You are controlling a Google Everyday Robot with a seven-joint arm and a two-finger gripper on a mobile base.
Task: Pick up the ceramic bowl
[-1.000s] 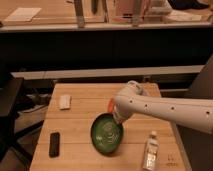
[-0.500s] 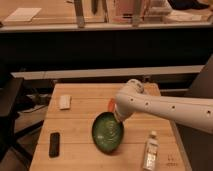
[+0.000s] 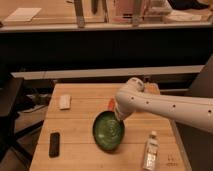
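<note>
The ceramic bowl [image 3: 108, 132] is dark green and glossy with pale rings inside. It is in the middle of the wooden table [image 3: 80, 120], tilted so that its inside faces the camera. My gripper [image 3: 118, 115] is at the end of the white arm [image 3: 165, 106] that reaches in from the right. It sits at the bowl's upper right rim and is shut on it. The wrist hides most of the fingers.
A small white object [image 3: 65, 101] lies at the table's back left and a black handset [image 3: 54, 144] at the front left. A clear bottle [image 3: 150, 150] stands at the front right. Something orange-red [image 3: 110, 103] shows just behind the gripper. A dark counter runs behind the table.
The arm and the bowl stay in almost the same place. The bowl keeps its tilt at the gripper.
</note>
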